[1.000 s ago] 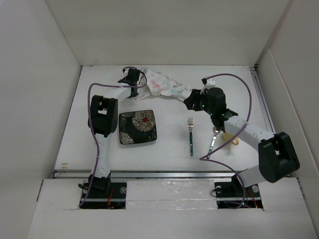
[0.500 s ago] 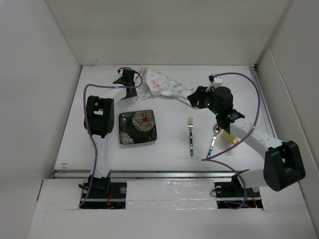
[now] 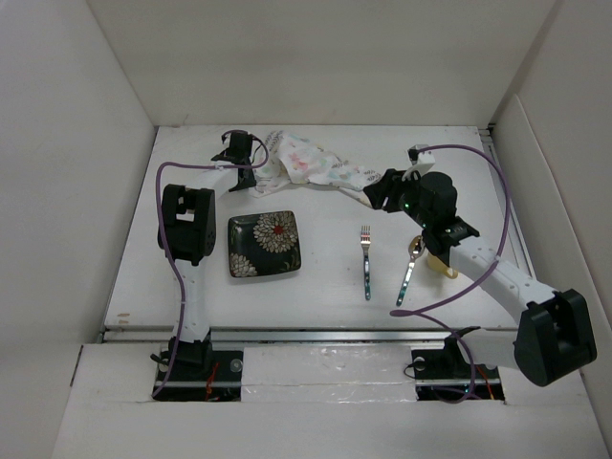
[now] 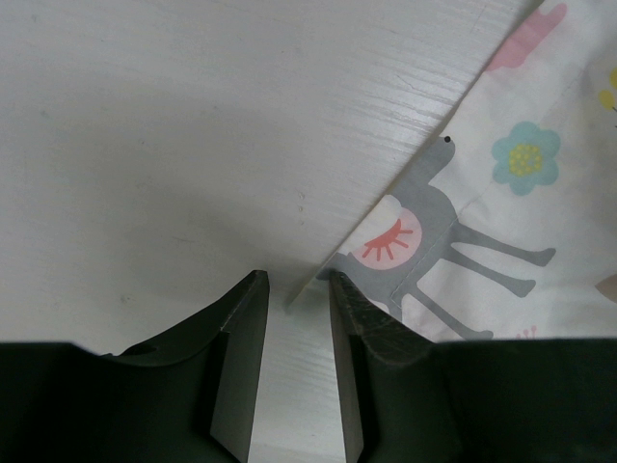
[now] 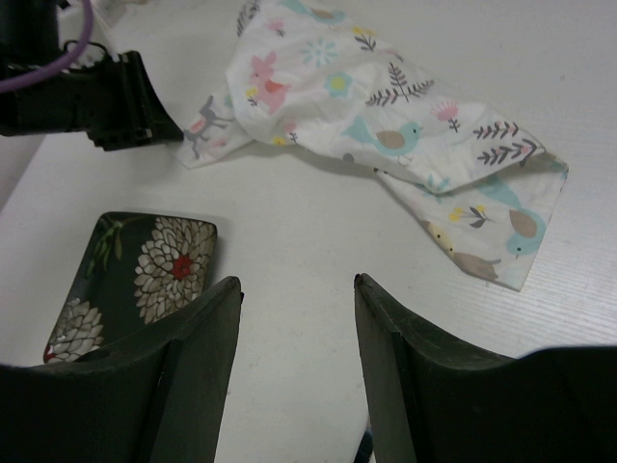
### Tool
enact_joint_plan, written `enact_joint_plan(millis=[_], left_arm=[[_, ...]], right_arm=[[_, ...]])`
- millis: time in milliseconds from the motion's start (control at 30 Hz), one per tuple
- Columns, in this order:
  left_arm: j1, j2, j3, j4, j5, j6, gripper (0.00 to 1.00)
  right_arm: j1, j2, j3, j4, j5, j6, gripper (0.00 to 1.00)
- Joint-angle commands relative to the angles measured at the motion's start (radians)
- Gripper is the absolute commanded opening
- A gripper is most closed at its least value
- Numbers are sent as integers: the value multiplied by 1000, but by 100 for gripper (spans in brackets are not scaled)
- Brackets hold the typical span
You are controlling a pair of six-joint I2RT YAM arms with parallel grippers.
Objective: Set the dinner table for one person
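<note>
left gripper (image 4: 294,280) — jaws slightly apart at placemat (image 4: 501,193) corner; right gripper (image 5: 295,282) — jaws wide apart

**Place setting in a row**

On the large white rectangular tabletop (image 3: 325,287), a crumpled white patterned cloth placemat (image 3: 311,164) lies along the far side. In front of it, left to right: a dark square floral plate (image 3: 264,244), a blue-handled metal fork (image 3: 366,260), a metal spoon (image 3: 409,271), none touching.

White arms (image 3: 499,274), black joints (image 3: 186,218) (purple cables (image 3: 459,146) trailing).
</note>
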Motion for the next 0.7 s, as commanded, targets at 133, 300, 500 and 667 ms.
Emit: enact_joint_plan(millis=[133, 300, 500, 667], left_arm=[[-4, 6, -13, -66, 43, -9, 33], [-41, 21, 23, -105, -1, 48, 26], [-68, 38, 41, -131, -64, 68, 3], [-68, 9, -8, -101, -56, 58, 0]], right_arm=[[-11, -141, 18, 23, -19, 10, 56], [-11, -166, 18, 26, -34, 13, 56], [-11, -179, 11, 24, -43, 23, 56], [-11, -205, 14, 16, -30, 18, 56]])
